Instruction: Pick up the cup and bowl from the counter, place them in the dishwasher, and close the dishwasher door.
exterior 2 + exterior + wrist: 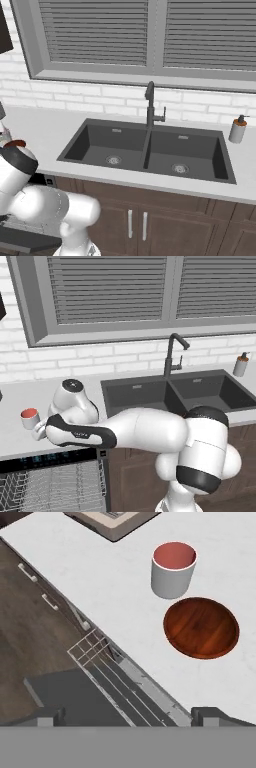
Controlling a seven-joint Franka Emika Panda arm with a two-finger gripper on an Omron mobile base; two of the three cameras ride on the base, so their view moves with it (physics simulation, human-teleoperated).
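Cup and bowl not yet picked up

Dishwasher (100, 677) racks show at my hand view's left, door down; cup (173, 569) and bowl (201, 627) sit just beside each other on the desk (100, 577). My pincer (127, 714) hovers wide open, empty. Next I'd descend over the cup. Left base view hides the bowl behind the arm

White cup (172, 574) (salmon-red inside), reddish-brown wood-grain bowl (201, 627).
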